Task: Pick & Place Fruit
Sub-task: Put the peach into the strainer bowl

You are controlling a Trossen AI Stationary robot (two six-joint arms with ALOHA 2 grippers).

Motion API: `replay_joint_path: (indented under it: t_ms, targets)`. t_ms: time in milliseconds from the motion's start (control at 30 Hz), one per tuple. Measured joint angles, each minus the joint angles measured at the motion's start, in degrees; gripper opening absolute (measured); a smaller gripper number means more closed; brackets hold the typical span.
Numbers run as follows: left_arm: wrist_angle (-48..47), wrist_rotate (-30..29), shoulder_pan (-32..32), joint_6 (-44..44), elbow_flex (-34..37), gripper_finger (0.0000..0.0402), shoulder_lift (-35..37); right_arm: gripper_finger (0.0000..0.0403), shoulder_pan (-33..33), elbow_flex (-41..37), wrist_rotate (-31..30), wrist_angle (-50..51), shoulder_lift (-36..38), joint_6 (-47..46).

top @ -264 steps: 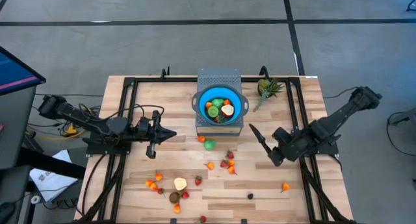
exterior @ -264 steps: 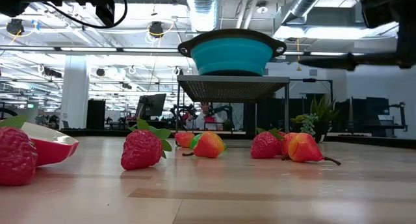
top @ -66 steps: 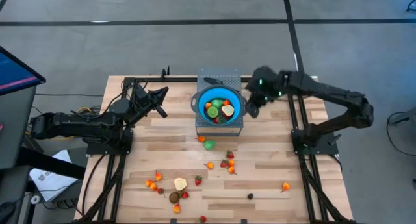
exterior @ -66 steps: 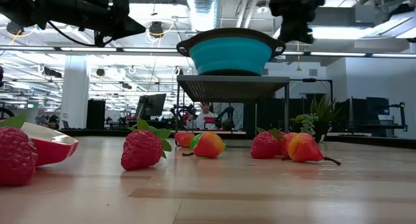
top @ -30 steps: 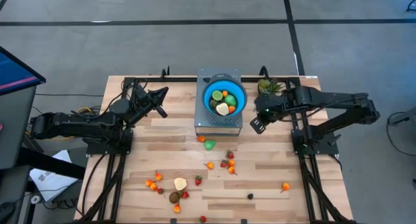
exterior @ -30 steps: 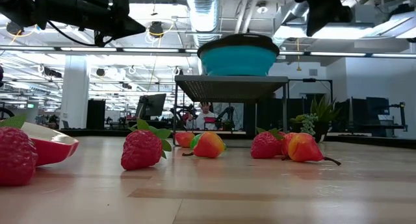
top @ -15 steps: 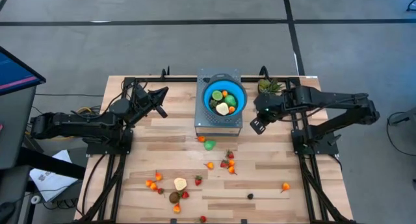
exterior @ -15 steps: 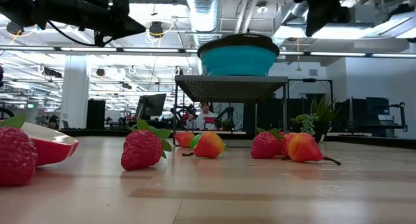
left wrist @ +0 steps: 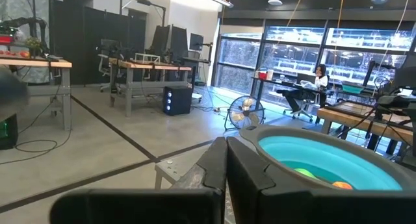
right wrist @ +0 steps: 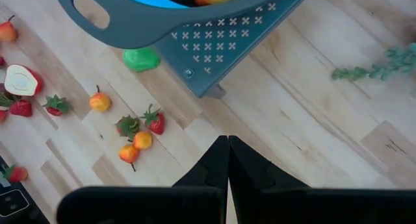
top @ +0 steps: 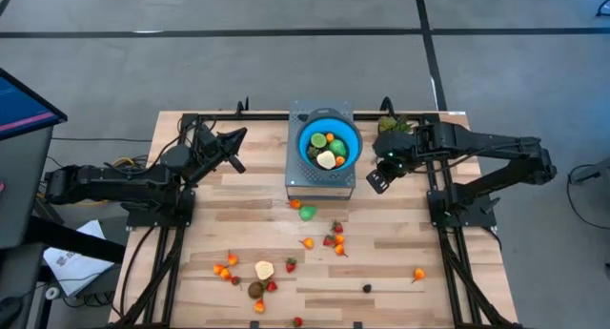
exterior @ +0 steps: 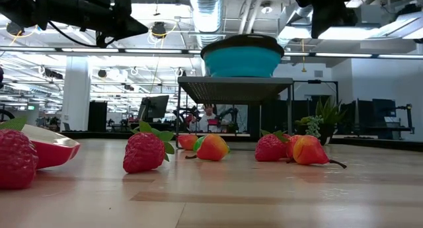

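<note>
Bench: pale wooden slat bench (top: 400, 272) with a black frame, carrying all items listed.
Receptacle: round blue collapsible bowl (top: 329, 144) with a grey rim, standing on a perforated grey metal stand (top: 321, 181) at the bench's far middle; some fruit already inside, including a pale slice, a green piece and an orange piece.
Loose stock: small toy fruits (top: 334, 236), red, orange, green, pale yellow and brown, scattered on the bench; one group just in front of the stand, another nearer the front left, a lone orange piece toward the front right.
Decoy: spiky green-leaved pineapple-like piece (top: 393, 126), at the far right of the stand, beside the right arm.
Left pincer (top: 239, 136): fingers closed together, holding nothing, raised left of the bowl and pointing level past it.
Right pincer (top: 378, 183): fingers pressed shut, empty, hanging above bare bench just right of the stand.
Risk, collision: the right pincer is close to the stand's corner and bowl rim; a sideways sweep could nudge the bowl off its perch and spill the fruit.
Risk, grasp: a descent with fingers unopened would push fruit away, not take it.
Risk, clutter: strawberries and orange pieces lie nearly touching; a coarse grab may take two or scatter neighbours.
Risk, wrong item: the leafy piece sits within the right arm's reach.
</note>
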State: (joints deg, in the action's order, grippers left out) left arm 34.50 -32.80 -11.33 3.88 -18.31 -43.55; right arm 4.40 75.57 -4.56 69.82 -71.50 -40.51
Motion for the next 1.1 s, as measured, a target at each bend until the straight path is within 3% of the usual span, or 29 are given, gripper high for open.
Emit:
replay_joint_path:
  t_ms: [300,500,733,1100]
  targets:
    - [-0.02,0.02,0.02,0.00,0.00,0.0002,0.02,0.0000,0.00,0.00,0.48,0.00,0.00,-0.31]
    - [-0.02,0.01,0.02,0.00,0.00,0.0002,0.00,0.0000,-1.79,0.00,4.77,1.37,0.00,-5.34]
    - [-0.04,0.02,0.00,-0.35,0.00,0.0002,0.00,0.0000,-9.90,0.00,5.01,6.00,0.00,-15.51]
    - [-0.07,0.00,0.02,-0.55,0.00,0.0002,0.00,0.0000,-24.90,0.00,5.07,10.86,0.00,-40.70]
